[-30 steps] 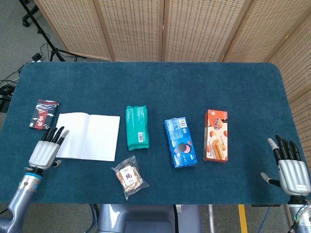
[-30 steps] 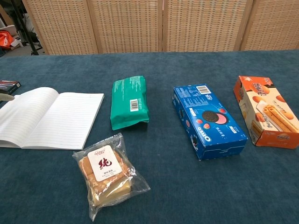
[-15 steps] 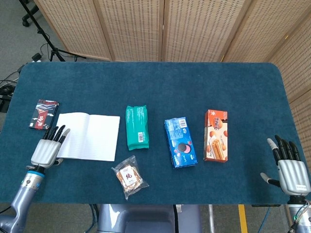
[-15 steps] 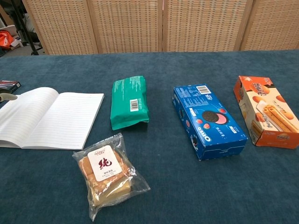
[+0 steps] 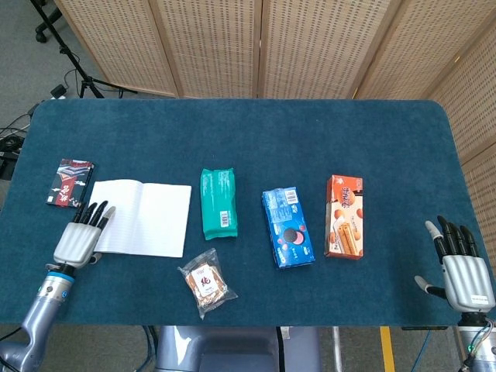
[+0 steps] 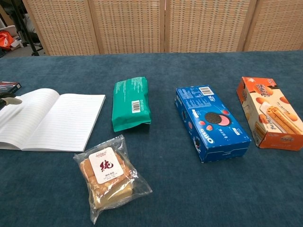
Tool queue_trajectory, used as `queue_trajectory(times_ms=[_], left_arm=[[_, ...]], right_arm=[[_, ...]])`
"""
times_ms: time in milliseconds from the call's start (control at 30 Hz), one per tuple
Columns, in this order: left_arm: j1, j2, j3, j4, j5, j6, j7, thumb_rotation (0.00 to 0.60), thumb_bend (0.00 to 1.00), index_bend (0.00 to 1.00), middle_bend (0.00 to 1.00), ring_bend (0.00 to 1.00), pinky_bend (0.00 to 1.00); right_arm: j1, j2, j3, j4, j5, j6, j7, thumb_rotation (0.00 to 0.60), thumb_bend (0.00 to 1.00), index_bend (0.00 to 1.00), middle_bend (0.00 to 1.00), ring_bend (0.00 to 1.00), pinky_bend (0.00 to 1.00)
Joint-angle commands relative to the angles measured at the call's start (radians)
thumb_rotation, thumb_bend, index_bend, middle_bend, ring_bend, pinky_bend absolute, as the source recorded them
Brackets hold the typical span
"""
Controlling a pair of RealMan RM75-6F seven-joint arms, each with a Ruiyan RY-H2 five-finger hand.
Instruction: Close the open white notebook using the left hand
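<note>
Approach step, by the look of it: nothing grasped yet. Lying flat and open on the blue bench (image 5: 256, 139), toward its left side, the white notebook (image 5: 141, 218), lined pages up, spine running front to back. Just beside its left front corner, the left hand (image 5: 80, 236), fingers (image 5: 96, 215) extended, slightly apart and pointing toward the far edge, their tips over or touching the edge of the left page; contact impossible to confirm from above. Holding nothing. In the chest view only a fingertip or two showing at the frame's left edge, over the left page.

Far off at the right front corner of the bench, the right hand (image 5: 463, 267), fingers straight and spread, empty, well apart from everything.

Near the notebook: a dark small packet (image 5: 70, 183) just beyond its left far corner, a green pouch (image 5: 218, 203) to its right, a clear bag of pastry (image 5: 205, 281) near its right front corner. Further right, a blue biscuit box (image 5: 287, 227) and an orange box (image 5: 345, 215).

Next, probably: slipping fingertips under the outer edge of the left page or cover, lifting, and swinging it over the spine onto the right half. Thin paper lying flat on cloth, so likely hard to catch; risk of lifting a single sheet rather than the whole left half, or of pushing the notebook toward the green pouch.
</note>
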Motion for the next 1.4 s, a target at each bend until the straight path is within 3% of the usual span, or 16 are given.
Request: queue_trajectory(times_ms=[33, 333, 700, 1400], left_arm=[[-0.002, -0.002, 0.0, 0.003, 0.005, 0.005, -0.001, 0.6, 0.12, 0.0, 0.0, 0.0, 0.0], [-0.002, 0.004, 0.01, -0.006, 0.025, 0.021, 0.007, 0.6, 0.28, 0.0, 0.0, 0.0, 0.0], [-0.003, 0.011, 0.011, -0.027, 0.055, 0.062, 0.025, 0.6, 0.4, 0.0, 0.0, 0.0, 0.0], [-0.008, -0.009, 0.001, -0.04, 0.193, 0.24, 0.032, 0.6, 0.39, 0.0, 0.0, 0.0, 0.0]], right_arm=[[0.0, 0.0, 0.0, 0.0, 0.0, 0.0, 0.001, 0.6, 0.09, 0.05, 0.0, 0.0, 0.0], [0.001, 0.0, -0.002, -0.001, -0.003, -0.003, 0.002, 0.6, 0.09, 0.05, 0.0, 0.0, 0.0], [0.003, -0.002, -0.004, -0.001, -0.004, -0.008, -0.001, 0.6, 0.09, 0.05, 0.0, 0.0, 0.0], [0.004, -0.003, -0.007, -0.003, -0.007, -0.008, -0.002, 0.6, 0.09, 0.05, 0.0, 0.0, 0.0]])
